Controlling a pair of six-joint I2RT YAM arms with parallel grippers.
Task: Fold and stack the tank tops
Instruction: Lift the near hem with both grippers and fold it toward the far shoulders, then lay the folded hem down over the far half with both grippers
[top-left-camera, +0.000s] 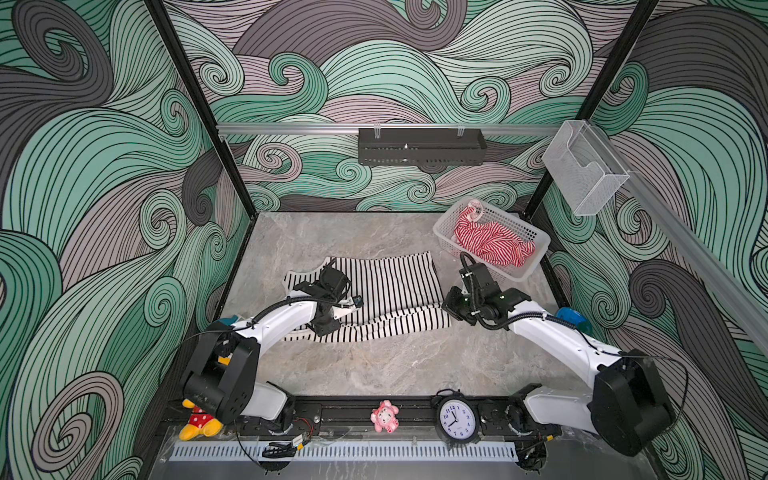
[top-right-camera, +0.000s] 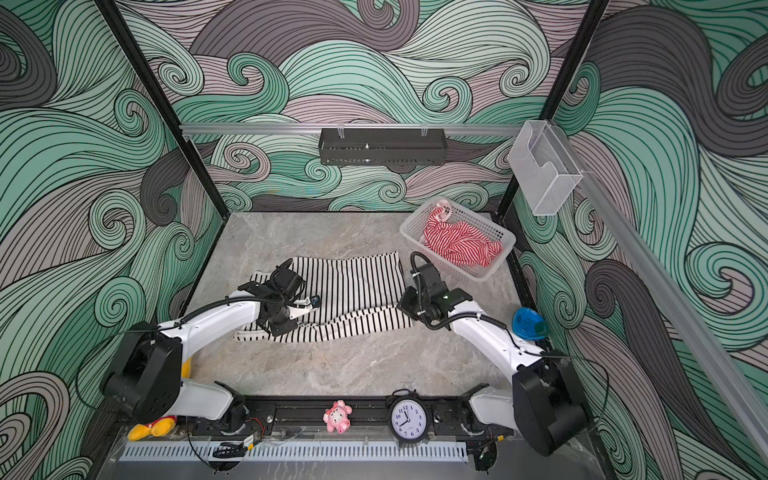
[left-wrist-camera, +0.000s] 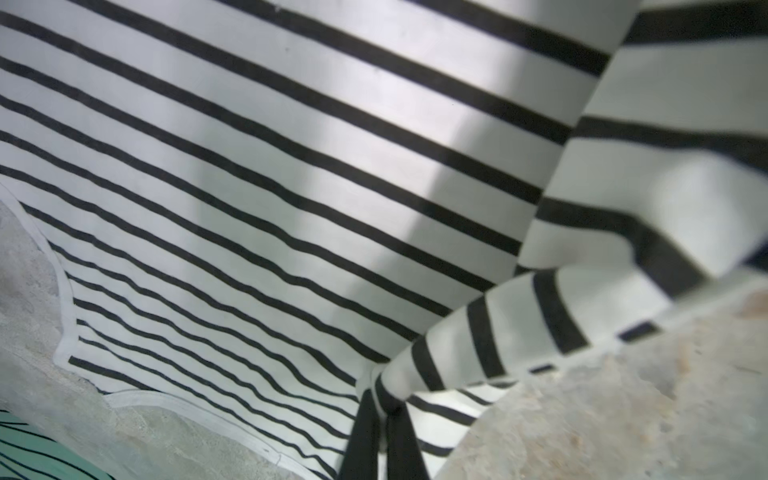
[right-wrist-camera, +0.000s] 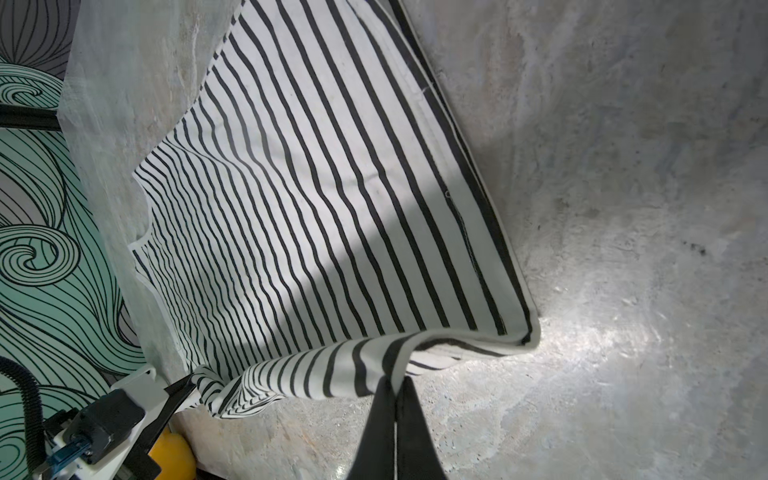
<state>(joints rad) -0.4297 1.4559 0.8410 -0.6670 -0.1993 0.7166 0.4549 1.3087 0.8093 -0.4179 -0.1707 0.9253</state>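
The black-and-white tank top lies spread in the middle of the table, stripes running front to back in both top views. Its near edge is raised and doubled over. My left gripper is shut on that edge at the left end, and my right gripper is shut on it at the right end. The left gripper also shows in the right wrist view, pinching bunched fabric. The red-and-white tank top lies crumpled in a white basket.
The basket stands at the back right of the marble table. A blue object lies by the right arm. On the front rail sit an alarm clock, a pink toy and a yellow and red plush.
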